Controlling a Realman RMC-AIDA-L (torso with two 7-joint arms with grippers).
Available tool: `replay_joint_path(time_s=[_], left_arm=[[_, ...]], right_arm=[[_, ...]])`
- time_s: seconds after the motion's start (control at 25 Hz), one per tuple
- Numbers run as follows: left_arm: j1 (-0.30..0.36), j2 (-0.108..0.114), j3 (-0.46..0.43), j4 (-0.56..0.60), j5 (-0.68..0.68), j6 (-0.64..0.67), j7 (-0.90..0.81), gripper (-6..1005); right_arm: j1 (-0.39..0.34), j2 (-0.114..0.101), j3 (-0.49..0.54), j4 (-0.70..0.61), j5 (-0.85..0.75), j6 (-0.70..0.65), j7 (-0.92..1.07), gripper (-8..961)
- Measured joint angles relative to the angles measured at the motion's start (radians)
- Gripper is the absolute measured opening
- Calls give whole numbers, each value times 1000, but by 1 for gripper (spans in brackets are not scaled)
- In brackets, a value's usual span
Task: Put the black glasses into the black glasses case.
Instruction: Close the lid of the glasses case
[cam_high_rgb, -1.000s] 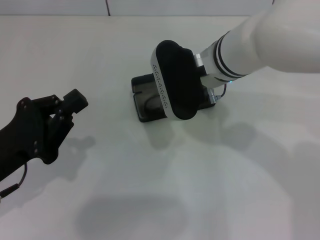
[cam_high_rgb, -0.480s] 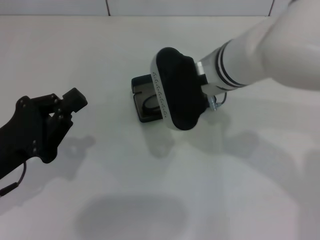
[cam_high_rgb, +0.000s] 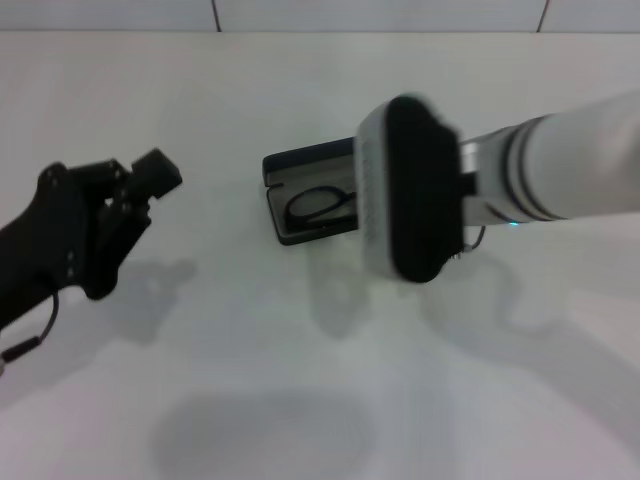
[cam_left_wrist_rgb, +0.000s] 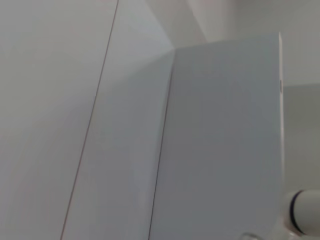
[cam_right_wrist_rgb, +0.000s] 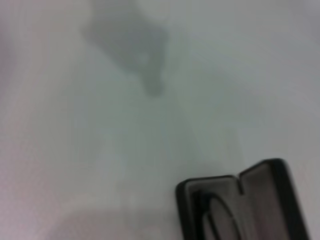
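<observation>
From the head, the right arm has swung away to the right since a second ago, uncovering the black glasses case, which lies open on the desk with the black glasses inside, so the placing looks done. The left hand hangs well to the left; its fingers are almost together, and I cannot tell whether the right hand's are apart or together. The left wrist shows only pale wall; the right wrist shows the open case at a distance.
</observation>
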Motion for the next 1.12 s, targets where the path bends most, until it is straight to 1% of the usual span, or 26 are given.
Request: replay_joint_path(time_s=[0.08,0.12,0.2,0.24,0.28,0.32,0.36,0.4,0.44,0.48,0.52,0.56,0.6,0.64,0.68,0.76,0.8,0.84,0.88,0.92,0.96,1.08,1.12], left_arm=[[-25,6,-19,1,-7,-3,-22,31],[-37,8,-35,3,-9,-5,-36,31],[-62,14,-77,19,-10,-11,-70,31],[-74,21,-102,41,-9,-16,-98,31],[-79,28,-120,72,-8,-23,-129,31],[-82,34,-131,94,-8,-30,-156,31],[-86,46,-146,133,-6,-49,-210,31],[-95,56,-152,160,2,-70,-248,31],[-110,65,-157,182,14,-94,-285,31],[-141,73,-158,204,42,-134,-329,34],[-178,80,-160,219,77,-171,-370,36],[-223,86,-159,232,121,-213,-416,39],[-270,92,-160,238,175,-254,-458,41],[-300,97,-159,242,216,-283,-487,44],[-356,104,-159,246,283,-329,-530,49],[-426,105,-159,247,390,-399,-586,59],[-455,101,-158,247,438,-430,-605,64],[-455,101,-158,247,438,-430,-605,69],[-481,96,-158,247,480,-459,-618,74],[-535,68,-156,247,615,-557,-644,108],[-541,63,-156,247,632,-571,-650,143],[-592,13,-156,239,805,-704,-691,246],[-602,-3,-157,238,848,-737,-698,251]], right_arm=[[-110,0,59,-98,64,-8,1,212],[-154,-2,89,-136,101,-13,-1,215],[-252,-6,172,-203,225,-34,-17,221],[-290,-5,217,-221,295,-50,-34,223],[-310,-5,247,-223,343,-63,-49,226],[-340,-4,295,-223,427,-82,-79,229],[-393,-6,374,-197,584,-107,-153,232],[-423,-9,415,-180,672,-129,-207,235],[-423,-9,415,-180,672,-129,-207,238],[-454,-12,463,-163,743,-158,-257,240],[-490,-14,546,-129,827,-222,-332,243],[-507,-14,593,-109,872,-268,-367,246],[-525,-15,695,-57,940,-369,-425,249],[-529,-15,776,-4,982,-451,-456,252],[-529,-15,840,41,1013,-520,-478,255],[-525,-14,965,129,1041,-624,-507,260],[-525,-14,1009,161,1043,-652,-516,263],[-524,-13,1037,187,1045,-673,-525,266],[-524,-12,1065,219,1048,-692,-536,269],[-523,-12,1072,237,1051,-699,-542,272],[-521,-11,1082,268,1059,-709,-558,274],[-512,-10,1084,328,1074,-723,-599,281],[-505,-9,1084,346,1077,-726,-611,282]])
